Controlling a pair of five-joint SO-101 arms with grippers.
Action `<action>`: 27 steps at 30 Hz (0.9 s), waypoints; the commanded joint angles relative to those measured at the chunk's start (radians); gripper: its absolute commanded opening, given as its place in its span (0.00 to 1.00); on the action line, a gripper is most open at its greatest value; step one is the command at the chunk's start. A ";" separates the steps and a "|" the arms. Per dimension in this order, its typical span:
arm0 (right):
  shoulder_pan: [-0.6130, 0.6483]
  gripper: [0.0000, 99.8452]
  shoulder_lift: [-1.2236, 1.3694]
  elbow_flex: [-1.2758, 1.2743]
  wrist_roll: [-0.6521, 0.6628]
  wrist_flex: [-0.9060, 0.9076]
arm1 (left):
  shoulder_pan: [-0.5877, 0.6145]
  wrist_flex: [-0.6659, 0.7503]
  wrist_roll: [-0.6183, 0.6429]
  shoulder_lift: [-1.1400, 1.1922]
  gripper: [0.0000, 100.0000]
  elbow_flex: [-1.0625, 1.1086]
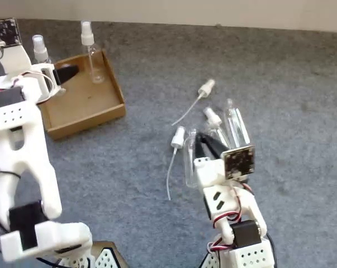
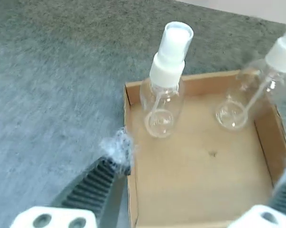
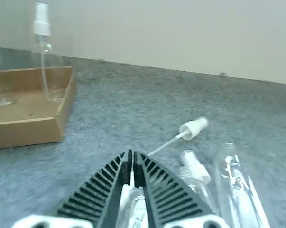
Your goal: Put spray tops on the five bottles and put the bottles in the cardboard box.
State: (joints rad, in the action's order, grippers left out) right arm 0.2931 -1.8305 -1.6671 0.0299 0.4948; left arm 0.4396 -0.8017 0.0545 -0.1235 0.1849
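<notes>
Jaws of the right gripper (image 3: 132, 164) stand almost closed, tips nearly meeting with nothing between them, low over a clear bottle (image 1: 189, 159) lying on the grey carpet (image 1: 291, 84). A loose spray top (image 1: 178, 138) lies just beside that bottle, and another spray top (image 1: 206, 88) lies farther off. The left gripper (image 1: 59, 77) hangs over the cardboard box (image 1: 87, 106), jaws spread wide and holding nothing. Inside the box a capped bottle (image 2: 164, 95) and a second capped bottle (image 2: 247, 90) stand upright.

brown cardboard box (image 1: 81, 103), clear bottles (image 1: 95, 67), white spray tops (image 1: 206, 88), grey carpet (image 1: 280, 72)
</notes>
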 commanded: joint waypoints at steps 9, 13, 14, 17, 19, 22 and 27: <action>-0.242 0.00 -0.008 0.278 -0.002 0.338 | -0.249 -0.537 0.014 -0.292 0.43 -0.007; -0.295 0.00 -0.008 0.325 -0.002 0.455 | -0.415 -0.671 0.018 -0.311 0.43 -0.007; -0.305 0.00 -0.008 0.331 -0.002 0.486 | -0.458 -0.694 0.018 -0.311 0.43 -0.007; -0.334 0.00 -0.010 0.341 -0.002 0.556 | -0.573 -0.740 0.066 -0.309 0.43 -0.005; -0.361 0.00 -0.010 0.341 -0.002 0.595 | -0.636 -0.741 0.150 -0.309 0.43 -0.005; -0.409 0.00 -0.010 0.341 -0.002 0.674 | -0.739 -0.740 0.233 -0.308 0.43 0.005; -0.490 0.00 -0.010 0.341 -0.002 0.814 | -0.897 -0.624 0.305 -0.308 0.43 0.153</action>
State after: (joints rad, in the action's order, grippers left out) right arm -0.1289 -1.8412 -1.3878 0.0299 1.2114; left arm -0.3429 -1.5290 0.2892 -0.3951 0.2524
